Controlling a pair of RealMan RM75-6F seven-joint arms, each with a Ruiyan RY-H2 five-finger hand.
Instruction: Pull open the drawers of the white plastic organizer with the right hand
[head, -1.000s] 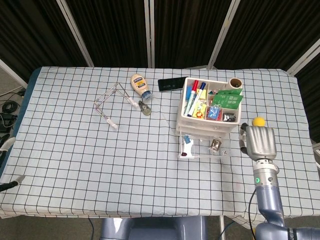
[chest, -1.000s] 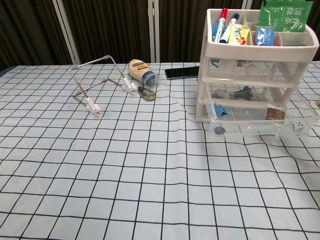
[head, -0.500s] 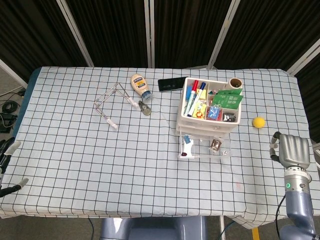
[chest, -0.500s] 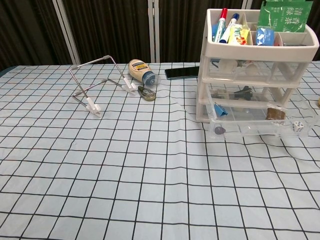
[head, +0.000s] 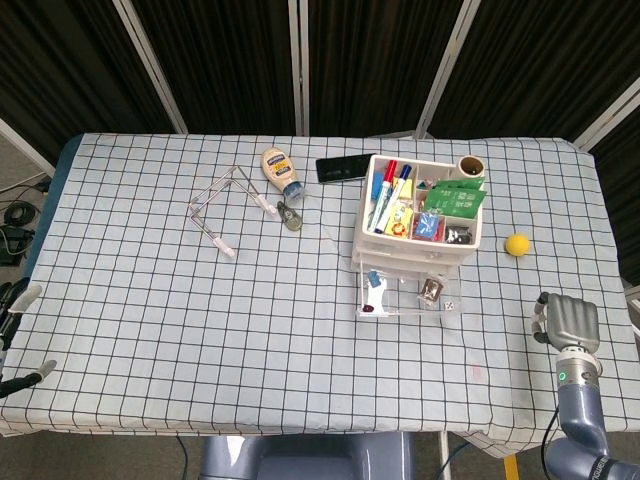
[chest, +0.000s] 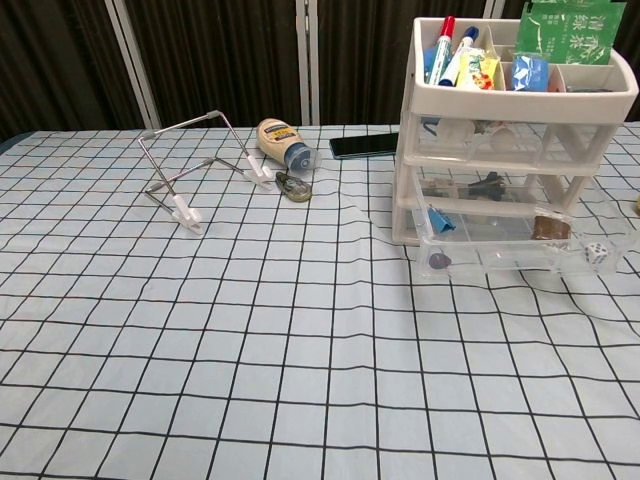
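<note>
The white plastic organizer (head: 420, 215) (chest: 510, 100) stands right of the table's middle, its top tray full of pens and packets. Its clear middle drawer (head: 408, 297) (chest: 520, 250) is pulled out toward me, with small items and a die inside. The drawer above it sits pushed in. My right hand (head: 567, 321) hangs near the table's front right edge, well clear of the organizer; its fingers curl in and it holds nothing. Only the head view shows it. Just two spread fingertips of my left hand (head: 20, 335) show at the left edge, with nothing between them.
A yellow ball (head: 517, 244) lies right of the organizer. Left of the organizer rests a black phone (head: 346, 166) (chest: 365, 146). A mayonnaise bottle (head: 281, 171) (chest: 281, 143), a key ring (head: 291, 217) and a bent wire stand (head: 228, 208) (chest: 200, 160) lie at the back left.
My right hand has drawn back from beside the open drawer toward the front right edge of the table, uncovering the yellow ball. The left hand has barely shifted.
</note>
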